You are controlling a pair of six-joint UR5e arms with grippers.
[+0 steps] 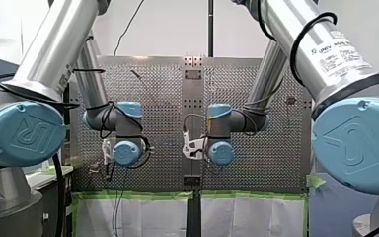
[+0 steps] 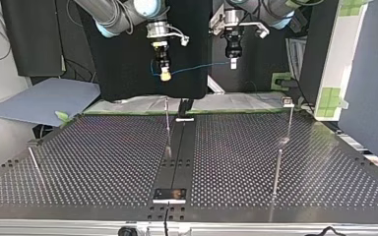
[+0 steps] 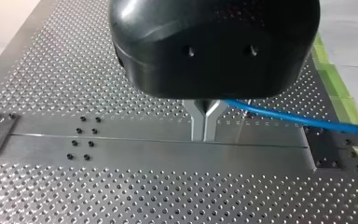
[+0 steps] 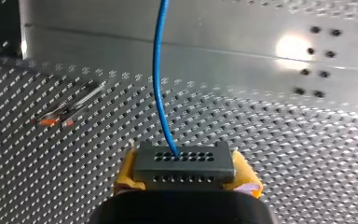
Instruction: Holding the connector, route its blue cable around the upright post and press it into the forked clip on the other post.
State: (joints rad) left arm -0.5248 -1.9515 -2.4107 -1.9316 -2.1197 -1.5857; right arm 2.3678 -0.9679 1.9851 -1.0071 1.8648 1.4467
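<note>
Right pincer [image 4: 185,176] clamped on connector [image 4: 184,163], left pincer [image 3: 205,130] pinching blue cable [image 3: 284,116], both well above perforated table [image 2: 103,162]

My left gripper [image 3: 204,133], fingers pinched together, my right gripper [image 4: 184,176], fingers clamping the connector [image 4: 183,162]

A blue cable [image 2: 197,67] spans between my right end effector [image 2: 165,73] and my left end effector [image 2: 233,62].

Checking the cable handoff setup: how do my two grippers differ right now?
My right gripper has yellow pads and clamps the dark connector; my left gripper has bare metal fingers gripping the blue cable itself. Both are shut, above the table, joined by that cable.
</note>
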